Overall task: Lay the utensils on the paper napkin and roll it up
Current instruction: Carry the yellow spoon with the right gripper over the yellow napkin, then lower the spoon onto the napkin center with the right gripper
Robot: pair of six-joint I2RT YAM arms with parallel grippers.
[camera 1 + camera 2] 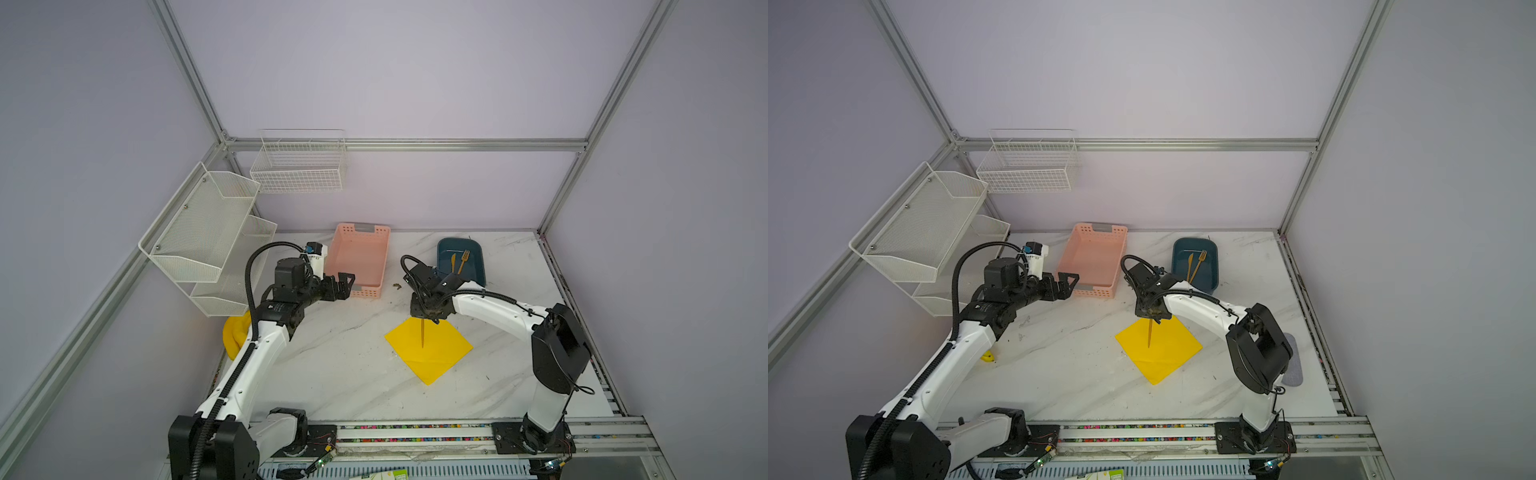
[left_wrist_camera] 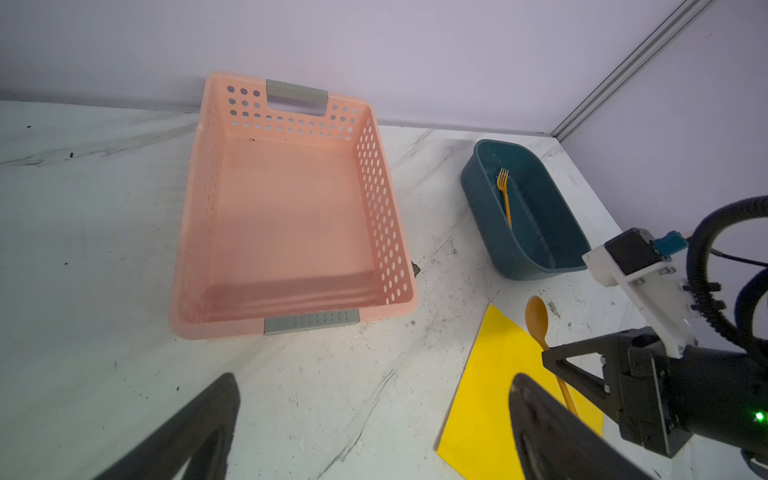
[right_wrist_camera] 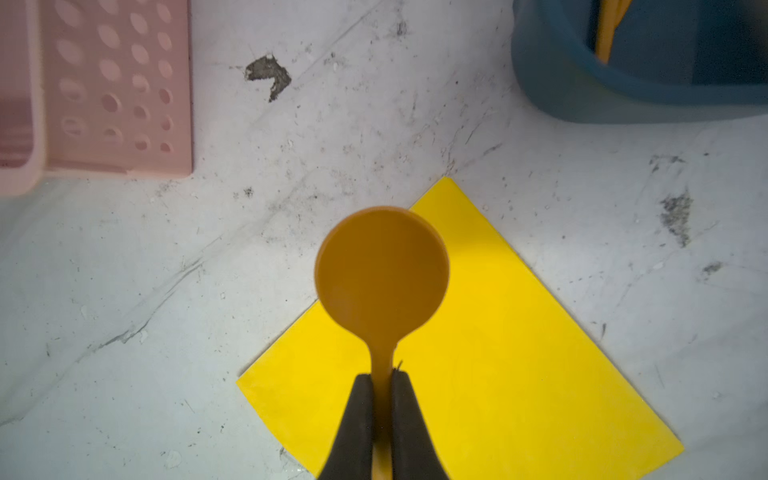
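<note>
Fingers (image 3: 360,415) of the right gripper (image 3: 381,378) clamped the spoon (image 3: 381,270) over the paper napkin (image 3: 519,374), evidently to lay it down, while fork (image 1: 464,259) and knife (image 1: 453,262) lay in the blue tub (image 1: 476,272) beyond the napkin and the left gripper (image 1: 345,286) idled with its fingers (image 2: 208,415) wide apart.

A napkin (image 1: 432,353) is lying on the table (image 1: 340,365), right of centre, one corner pointing toward the back. The right gripper (image 3: 380,380) is holding a spoon (image 3: 381,270) over the napkin. Behind the napkin, a tub (image 1: 473,249) is sitting at the back right, with a knife (image 1: 453,262) lying in it, left of a fork (image 1: 464,259). A basket (image 1: 357,257) is sitting left of the tub. The left gripper (image 1: 347,284) is hovering by the basket's near left corner. Bananas (image 1: 235,338) are lying at the table's left edge.
</note>
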